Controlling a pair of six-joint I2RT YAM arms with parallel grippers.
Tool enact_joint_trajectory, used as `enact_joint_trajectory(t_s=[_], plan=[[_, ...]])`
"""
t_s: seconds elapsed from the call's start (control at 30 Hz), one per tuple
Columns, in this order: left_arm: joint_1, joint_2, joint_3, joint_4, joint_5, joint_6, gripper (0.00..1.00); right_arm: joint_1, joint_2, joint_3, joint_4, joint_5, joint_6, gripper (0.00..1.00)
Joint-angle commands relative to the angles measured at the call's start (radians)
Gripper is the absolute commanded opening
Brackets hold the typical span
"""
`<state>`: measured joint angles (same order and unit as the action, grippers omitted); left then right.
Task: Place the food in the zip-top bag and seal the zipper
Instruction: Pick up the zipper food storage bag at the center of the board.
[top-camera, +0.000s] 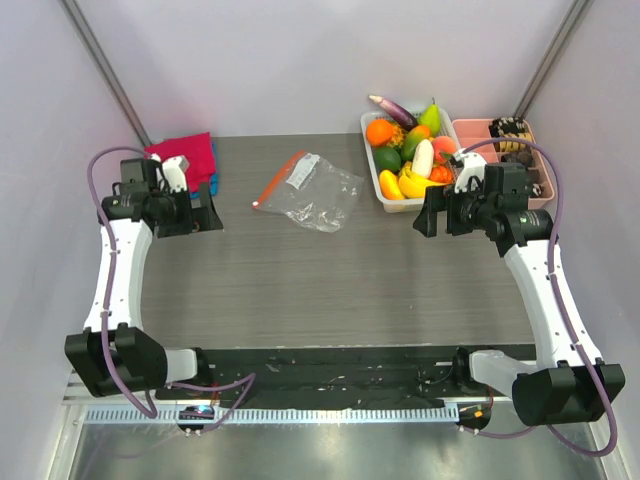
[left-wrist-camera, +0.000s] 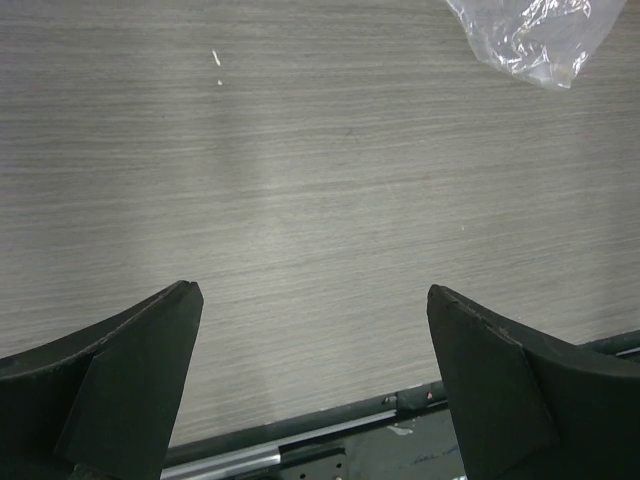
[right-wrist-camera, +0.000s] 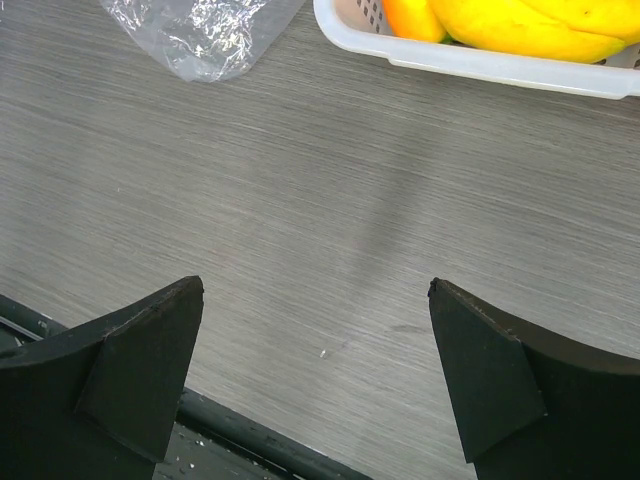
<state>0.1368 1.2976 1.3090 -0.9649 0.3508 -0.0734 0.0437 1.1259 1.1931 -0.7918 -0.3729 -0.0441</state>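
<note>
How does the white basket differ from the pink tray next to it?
The white basket is piled with the food, bright toy fruit and vegetables; the pink tray holds a few dark pieces, too small to identify. The white basket shows almost whole; the right arm hides part of the pink tray. Both sit side by side at the table's far right.

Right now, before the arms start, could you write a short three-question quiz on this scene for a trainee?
1. True or false: the clear bag already holds fruit.
2. Where is the banana? A) in the white basket B) in the bag C) held by an arm
3. Fill in: the left end effector and the right end effector both stand ____.
Key: 1 false; 2 A; 3 open.
</note>
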Motion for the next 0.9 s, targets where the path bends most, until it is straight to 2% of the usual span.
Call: enact_joint_trajectory(t_s=[0.0, 0.2, 0.43, 0.57, 0.6, 0.63, 0.73, 0.87], plan=[[-0.022, 0.026, 0.059, 0.078, 0.008, 0.024, 1.0, -0.002, 0.008, 0.046, 0.016, -0.021, 0.018, 1.0], [-0.032, 0.153, 0.151, 0.127, 0.109, 0.069, 1.0, -0.004, 0.043, 0.056, 0.022, -0.061, 0.039, 1.0], [-0.059, 0.37, 0.245, 0.305, 0.275, 0.038, 1.0, -0.002, 0.077, 0.068, 0.025, -0.087, 0.041, 1.0], [-0.085, 0.55, 0.39, 0.37, 0.35, -0.011, 0.93, -0.002, 0.11, 0.072, 0.022, -0.129, 0.043, 1.0], [-0.092, 0.587, 0.424, 0.374, 0.378, -0.017, 0.88, -0.002, 0.115, 0.074, 0.019, -0.141, 0.041, 1.0], [-0.095, 0.668, 0.458, 0.377, 0.425, -0.025, 0.86, -0.004, 0.118, 0.074, 0.019, -0.149, 0.041, 1.0], [-0.103, 0.774, 0.574, 0.406, 0.477, -0.077, 0.8, -0.002, 0.124, 0.068, 0.02, -0.181, 0.038, 1.0], [-0.127, 0.932, 0.68, 0.454, 0.473, -0.108, 0.77, -0.002, 0.141, 0.071, 0.02, -0.187, 0.035, 1.0]])
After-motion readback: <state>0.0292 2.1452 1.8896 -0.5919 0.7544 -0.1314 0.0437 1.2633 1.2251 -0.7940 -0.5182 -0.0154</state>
